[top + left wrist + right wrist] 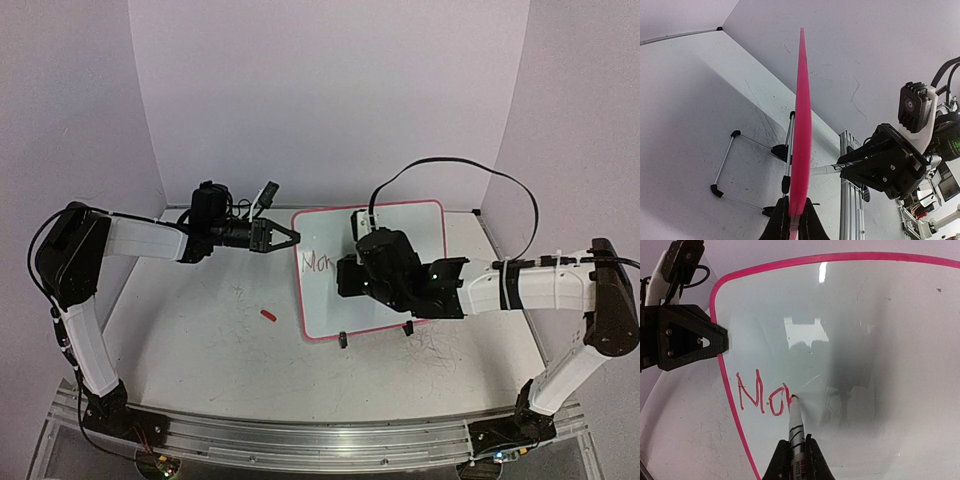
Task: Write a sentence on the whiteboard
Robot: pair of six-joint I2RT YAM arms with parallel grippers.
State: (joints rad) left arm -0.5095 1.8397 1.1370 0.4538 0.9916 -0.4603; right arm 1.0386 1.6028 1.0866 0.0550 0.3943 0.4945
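The whiteboard [330, 300] stands tilted on its black clip feet mid-table, white with a pink rim. Red lettering [316, 262] near its left edge reads "Mo" plus part of a third letter; it shows clearly in the right wrist view [760, 396]. My right gripper [796, 452] is shut on a white marker [796, 427] whose red tip touches the board at the last stroke. In the top view the right gripper [352, 272] hangs over the board's middle. My left gripper [287, 238] is shut on the board's upper left rim, seen edge-on as a pink strip [801, 130] between the fingers [777, 225].
A small red marker cap [268, 315] lies on the table left of the board. The board's wire stand legs [725, 165] rest on the scuffed table. White walls close the back and sides. The aluminium rail [300, 440] runs along the near edge.
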